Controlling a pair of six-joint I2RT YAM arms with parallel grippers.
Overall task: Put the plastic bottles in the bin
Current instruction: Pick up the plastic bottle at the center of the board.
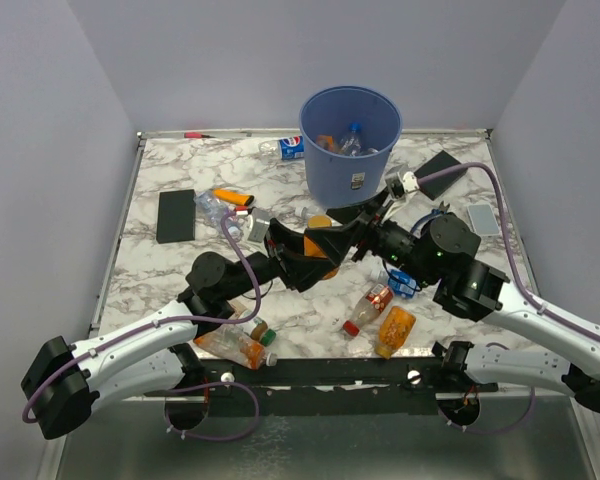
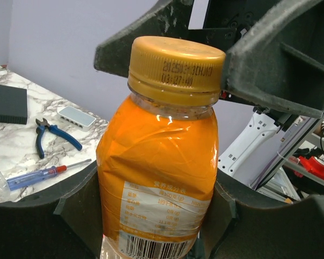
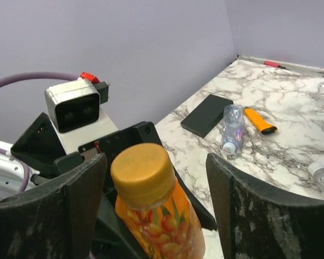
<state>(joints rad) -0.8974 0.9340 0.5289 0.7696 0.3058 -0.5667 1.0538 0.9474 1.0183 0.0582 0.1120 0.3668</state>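
An orange-labelled bottle (image 1: pixel 323 243) with an orange cap is held above the table's middle. My left gripper (image 1: pixel 305 252) is shut on its body; in the left wrist view the fingers (image 2: pixel 227 216) press the label of the bottle (image 2: pixel 162 151). My right gripper (image 1: pixel 365 228) is open, its jaws standing either side of the cap (image 3: pixel 143 172) with gaps showing. The blue bin (image 1: pixel 325 170) stands at the back and holds a few bottles. Loose bottles lie on the table: a red-labelled one (image 1: pixel 370 308), an orange one (image 1: pixel 395 330), a clear one (image 1: pixel 215 210).
Black slabs lie at the left (image 1: pixel 176 215) and back right (image 1: pixel 440 165). An orange tool (image 1: pixel 232 197) lies near the clear bottle. Pliers (image 2: pixel 54 135), a screwdriver (image 2: pixel 43 174) and a small grey box (image 2: pixel 78 117) lie on the right side. More bottles lie near the front edge (image 1: pixel 240 345).
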